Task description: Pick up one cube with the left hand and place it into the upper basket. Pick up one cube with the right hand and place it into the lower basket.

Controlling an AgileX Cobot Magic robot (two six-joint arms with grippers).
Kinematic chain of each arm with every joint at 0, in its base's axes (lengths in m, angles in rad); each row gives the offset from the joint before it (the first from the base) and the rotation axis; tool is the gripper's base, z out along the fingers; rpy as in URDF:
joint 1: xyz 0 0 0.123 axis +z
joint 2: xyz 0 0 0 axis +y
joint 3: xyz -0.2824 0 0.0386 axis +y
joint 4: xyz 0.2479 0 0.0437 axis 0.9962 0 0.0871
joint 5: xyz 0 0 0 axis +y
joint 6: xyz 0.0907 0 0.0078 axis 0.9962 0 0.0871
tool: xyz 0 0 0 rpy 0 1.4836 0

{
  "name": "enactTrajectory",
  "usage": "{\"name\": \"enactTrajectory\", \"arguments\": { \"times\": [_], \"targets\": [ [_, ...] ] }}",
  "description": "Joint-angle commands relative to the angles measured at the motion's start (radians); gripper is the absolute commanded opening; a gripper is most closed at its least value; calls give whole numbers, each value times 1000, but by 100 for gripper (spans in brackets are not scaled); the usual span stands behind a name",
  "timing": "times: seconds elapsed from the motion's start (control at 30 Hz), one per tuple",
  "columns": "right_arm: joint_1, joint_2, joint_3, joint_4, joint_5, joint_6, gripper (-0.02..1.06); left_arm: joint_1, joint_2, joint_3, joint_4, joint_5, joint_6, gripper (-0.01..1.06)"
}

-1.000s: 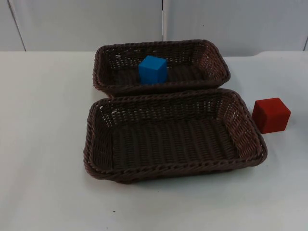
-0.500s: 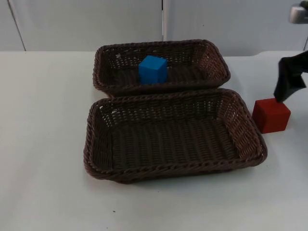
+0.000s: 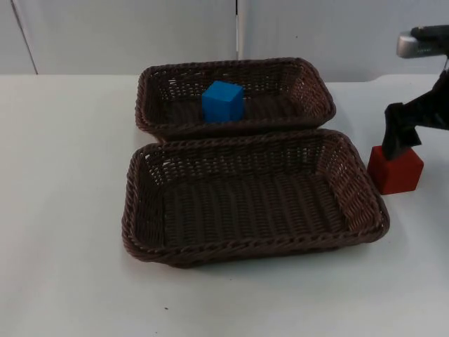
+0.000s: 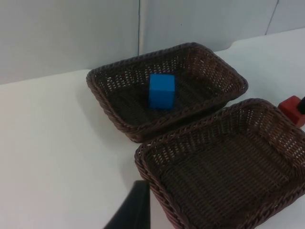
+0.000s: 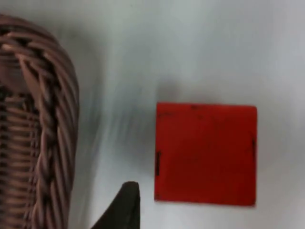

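A: Where is your right gripper point(image 3: 401, 144) sitting now?

B: It is coming down above the red cube point(image 3: 396, 168) on the white table point(image 3: 63, 175), just beside the lower brown wicker basket point(image 3: 140, 210). Its fingers are spread open.

A: And the left half?

B: It's looking done: the blue cube point(image 3: 223, 101) is lying in the upper brown wicker basket point(image 3: 149, 91). Your left gripper point(image 4: 133, 212) is waiting, state unclear.

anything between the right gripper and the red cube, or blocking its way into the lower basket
Nothing visible. The right gripper hangs directly over the red cube, which sits on the table just outside the lower basket. Only the basket's own right wall lies between; its floor is bare.
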Motion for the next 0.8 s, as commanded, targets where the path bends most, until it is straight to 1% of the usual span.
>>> {"name": "enactTrajectory", "arguments": {
  "times": [0.0,0.1,0.23,0.4,0.67,0.77],
  "targets": [
    [2,24,-4,-2,-40,-1,105,1,-6,6,9,-6,-2,95],
    [2,50,-4,20,-65,1,105,1,-6,6,11,-6,-2,95],
    [2,98,-4,21,-126,1,105,1,-6,6,13,-6,-2,95],
    [2,138,-4,21,-167,1,105,1,-6,6,13,-6,-2,95],
    [2,156,-4,23,-174,1,105,1,-6,6,20,-6,-2,95],
    [2,156,-4,23,-174,1,100,1,-6,6,20,-6,-2,95]
  ]
}}
